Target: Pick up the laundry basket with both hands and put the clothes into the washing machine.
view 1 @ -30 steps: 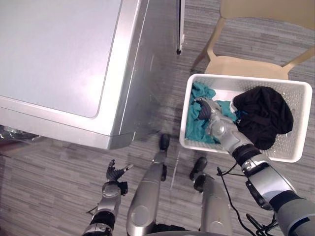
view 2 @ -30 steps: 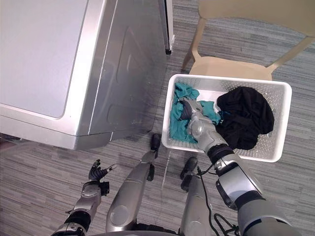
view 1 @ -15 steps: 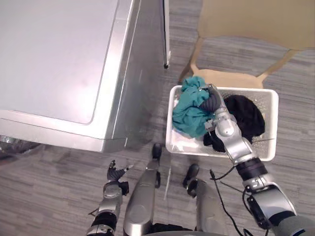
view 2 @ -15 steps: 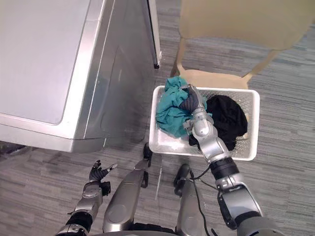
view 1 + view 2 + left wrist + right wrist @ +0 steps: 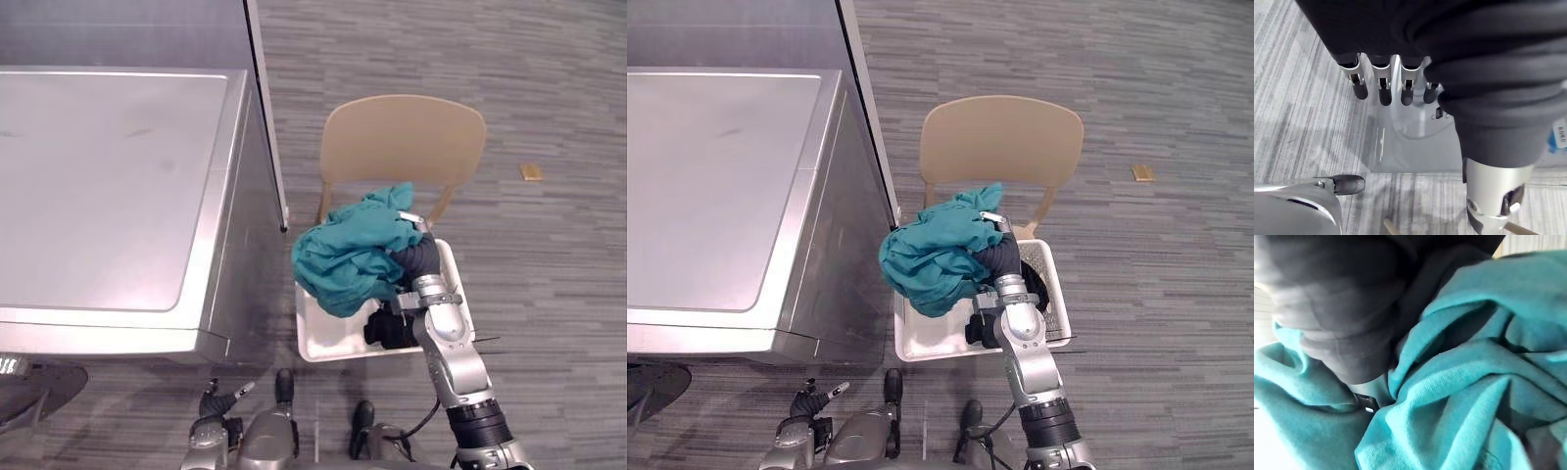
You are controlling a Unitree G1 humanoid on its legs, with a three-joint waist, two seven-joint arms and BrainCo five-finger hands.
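We see a large silver-grey metal washing machine (image 5: pixel 108 196) standing just beside the white perforated plastic laundry basket (image 5: pixel 312 343), on the basket's left as the robot faces it. A beige moulded chair (image 5: pixel 402 137) stands under the basket, its backrest rising beyond the basket's far end. The basket itself sits on the chair's seat.

A crumpled teal cloth garment (image 5: pixel 343 259) hangs above the left part of the basket, lifted clear of its rim and drooping towards the washing machine. A black cloth garment (image 5: pixel 384 328) lies inside the basket, at its right side below the teal one.

The right hand (image 5: pixel 416 262) is raised over the basket and clamped on the teal garment, with the cloth bunched round it. In its own wrist view we see the teal folds (image 5: pixel 1464 382) pressed against the dark cover.

The left hand (image 5: pixel 217 401) hangs low, near the floor and well apart from the basket on its near left, fingers (image 5: pixel 1381 88) straight, apart and holding nothing.

A small tan scrap (image 5: pixel 531 172) lies on the floor far beyond the basket, to its right.
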